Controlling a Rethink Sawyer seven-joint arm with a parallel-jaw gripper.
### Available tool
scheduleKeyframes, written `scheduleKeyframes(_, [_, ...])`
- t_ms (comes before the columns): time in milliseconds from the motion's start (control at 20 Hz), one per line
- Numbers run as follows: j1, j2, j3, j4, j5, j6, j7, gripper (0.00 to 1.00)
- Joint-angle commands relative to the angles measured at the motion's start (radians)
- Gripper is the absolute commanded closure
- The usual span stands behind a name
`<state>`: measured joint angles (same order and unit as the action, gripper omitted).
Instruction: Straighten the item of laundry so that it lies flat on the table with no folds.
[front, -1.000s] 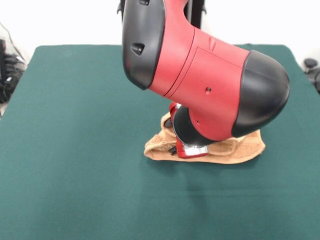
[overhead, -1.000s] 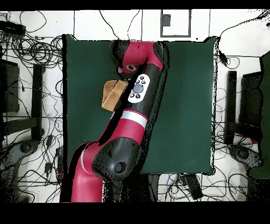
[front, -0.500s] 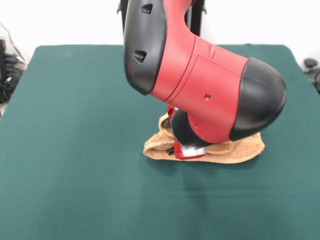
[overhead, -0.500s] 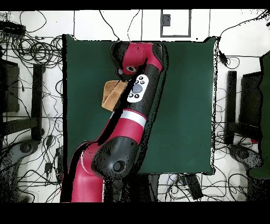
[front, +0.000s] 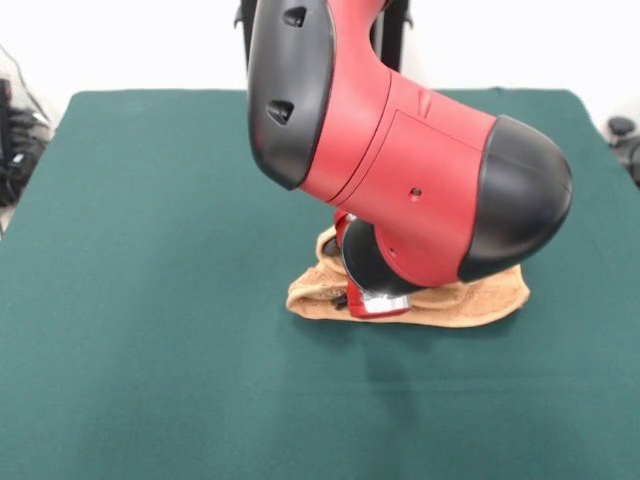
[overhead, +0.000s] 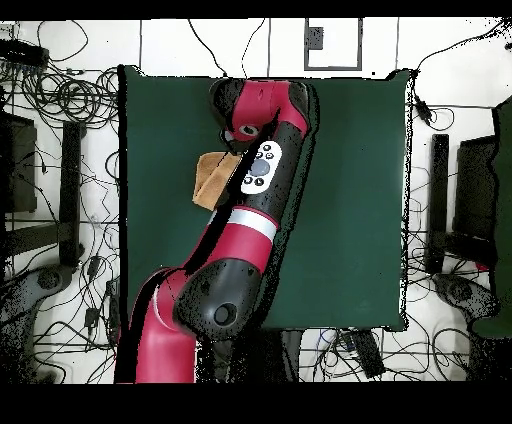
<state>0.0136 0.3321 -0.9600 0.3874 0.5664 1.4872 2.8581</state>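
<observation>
The item of laundry (front: 478, 298) is an orange-tan towel, bunched and folded into a low strip right of the middle of the green table (front: 150, 260). My gripper (front: 373, 303) is down on the towel's left half, its red and silver end pressed into the cloth. The bulky red and black arm (front: 400, 150) hides the towel's middle and the gripper's tips. From above, the towel (overhead: 209, 178) shows as a small folded patch left of the arm (overhead: 262, 170), on the table (overhead: 350, 200). The gripper itself is hidden there under the wrist.
Green cloth stretches wide on every side of the towel. Tangled cables (overhead: 60, 100) and dark equipment (overhead: 440, 200) lie on the floor round the table. Black gear (front: 20, 135) stands just off the table's left edge in the front view.
The arm shifted slightly between one second and half a second ago, nudging the towel's left end a little. Since then nothing has moved.
</observation>
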Motion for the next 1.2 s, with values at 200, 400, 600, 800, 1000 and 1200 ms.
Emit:
scheduleKeyframes(200, [-0.017, 0.022, -0.014, 0.005, -0.010, -0.023, 0.266, 0.00])
scheduleKeyframes(400, [-0.025, 0.017, -0.014, -0.011, 0.002, -0.014, 0.270, 0.00])
scheduleKeyframes(600, [-0.027, 0.014, -0.015, -0.014, 0.004, -0.018, 0.274, 0.00])
scheduleKeyframes(800, [-0.028, 0.012, -0.011, -0.015, 0.009, -0.023, 0.280, 0.00])
scheduleKeyframes(1000, [-0.028, 0.011, -0.010, -0.017, 0.012, -0.023, 0.282, 0.00])
scheduleKeyframes(1200, [-0.031, 0.011, -0.018, -0.026, 0.012, -0.026, 0.287, 0.00])
